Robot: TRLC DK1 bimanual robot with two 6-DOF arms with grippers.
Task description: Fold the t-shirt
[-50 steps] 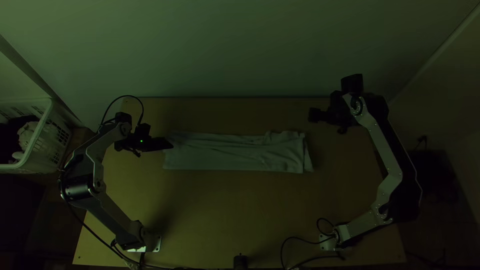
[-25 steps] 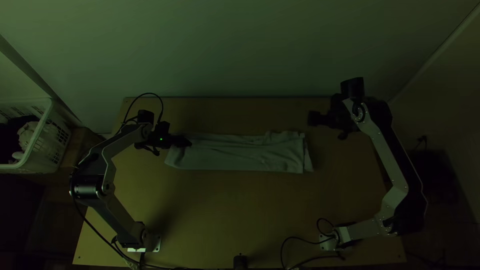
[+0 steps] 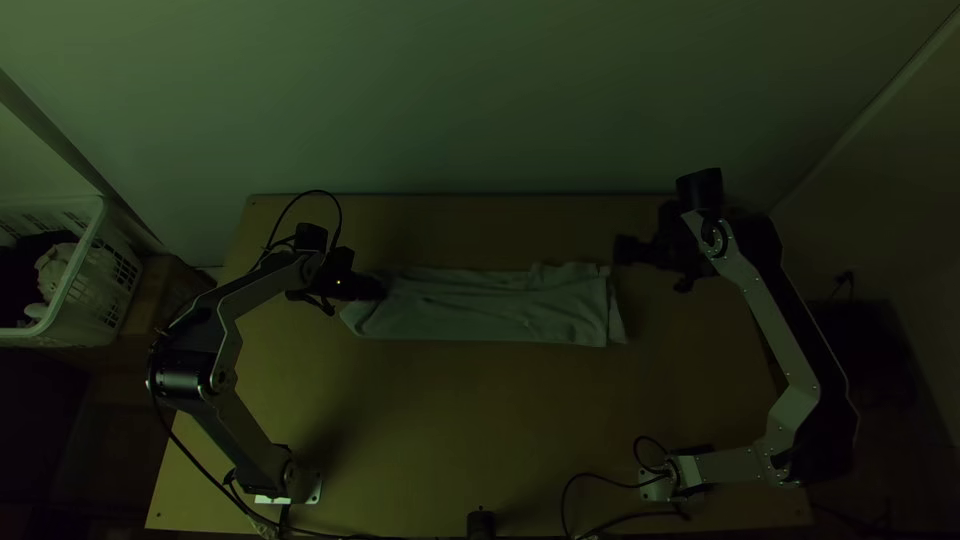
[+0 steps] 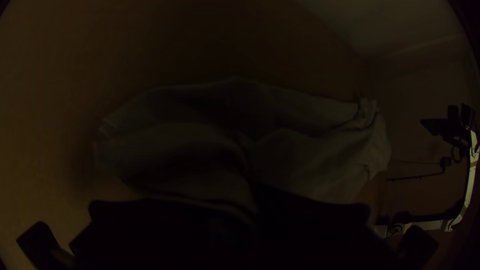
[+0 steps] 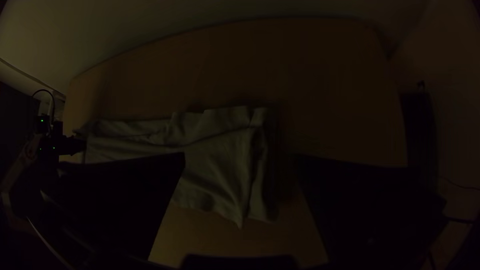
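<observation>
The pale t-shirt (image 3: 480, 310) lies as a long folded strip across the table, its left end drawn in and wrinkled. At that end my left gripper (image 3: 374, 290) is open on the cloth; in the left wrist view the gripper (image 4: 255, 195) presses on a fold of the t-shirt (image 4: 320, 160), which bulges around the dark fingers. Beyond the strip's right end, my right gripper (image 3: 624, 250) is held above the table. The right wrist view has this gripper (image 5: 241, 157) open, with the shirt's layered right end (image 5: 215, 165) below and no cloth held.
The wooden table (image 3: 480, 420) has bare wood in front of and behind the shirt. A white basket (image 3: 75, 290) with cloth in it stands off the left edge. Cables (image 3: 600, 500) and a small black object (image 3: 481, 524) are at the near edge. A pale wall rises behind.
My left gripper has moved right onto the strip's left end, still open; that end has shifted right and wrinkled. The right gripper has shifted only slightly toward the near side.
</observation>
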